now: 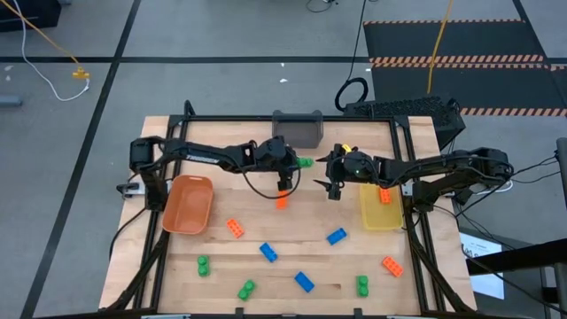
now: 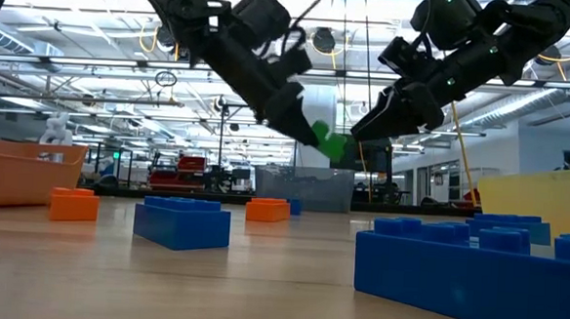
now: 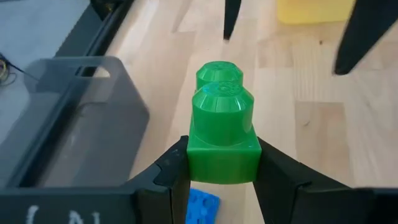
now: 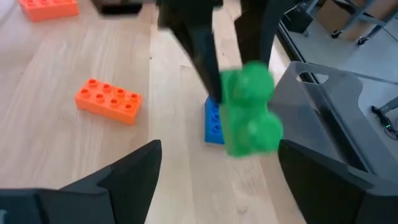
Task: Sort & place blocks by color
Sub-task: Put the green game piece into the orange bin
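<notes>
My left gripper (image 3: 224, 171) hangs over the far middle of the table, shut on a green two-stud block (image 3: 222, 127), which also shows in the high view (image 1: 306, 162) and the low view (image 2: 329, 141). My right gripper (image 4: 217, 171) is open and faces that block from the table's right, a short way off (image 1: 335, 184), touching nothing. Other blocks lie flat on the table: orange (image 1: 282, 202) (image 1: 235, 228) (image 1: 392, 265), blue (image 1: 267, 252) (image 1: 337, 237) (image 1: 304, 282), green (image 1: 203, 265) (image 1: 246, 289) (image 1: 362, 284). One orange block (image 1: 385, 196) lies in the yellow bin. My left gripper pinches the green block's square base (image 3: 222, 163) between its two fingers (image 3: 281, 177), one on each opposite side wall. The fingers come slanting down from the table's left. The block is lifted clear of the table, its studs (image 3: 219, 93) pointing on past the fingertips.
A grey bin (image 1: 298, 129) stands at the far edge beside the held block. An orange bin (image 1: 188, 204) sits at the left, a yellow bin (image 1: 379, 213) at the right. A blue block (image 4: 213, 121) lies on the table under the green one.
</notes>
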`<action>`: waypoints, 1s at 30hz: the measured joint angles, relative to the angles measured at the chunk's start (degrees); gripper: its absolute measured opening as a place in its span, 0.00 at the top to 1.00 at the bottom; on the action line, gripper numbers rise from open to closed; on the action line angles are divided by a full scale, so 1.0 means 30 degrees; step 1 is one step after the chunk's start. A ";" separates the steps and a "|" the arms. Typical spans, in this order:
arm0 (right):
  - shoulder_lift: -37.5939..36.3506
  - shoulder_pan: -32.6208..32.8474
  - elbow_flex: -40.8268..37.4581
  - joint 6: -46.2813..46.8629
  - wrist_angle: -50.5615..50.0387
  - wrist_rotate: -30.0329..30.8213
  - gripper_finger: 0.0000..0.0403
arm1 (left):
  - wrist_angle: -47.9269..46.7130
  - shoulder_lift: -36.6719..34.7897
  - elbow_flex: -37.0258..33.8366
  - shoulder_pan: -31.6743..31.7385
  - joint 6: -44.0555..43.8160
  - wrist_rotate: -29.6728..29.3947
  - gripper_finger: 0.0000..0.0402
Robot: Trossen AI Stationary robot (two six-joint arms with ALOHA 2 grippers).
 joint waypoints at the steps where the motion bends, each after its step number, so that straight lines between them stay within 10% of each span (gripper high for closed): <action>1: 0.0000 0.0000 0.0006 -0.0021 -0.0026 0.0002 0.23 | 0.0025 -0.0180 0.0014 -0.0012 0.0004 -0.0071 0.66; 30: -0.0015 0.0007 0.0020 0.0630 -0.0436 -0.0005 0.23 | -1.5055 -0.8183 0.0022 -0.3140 -0.7039 -0.3977 0.66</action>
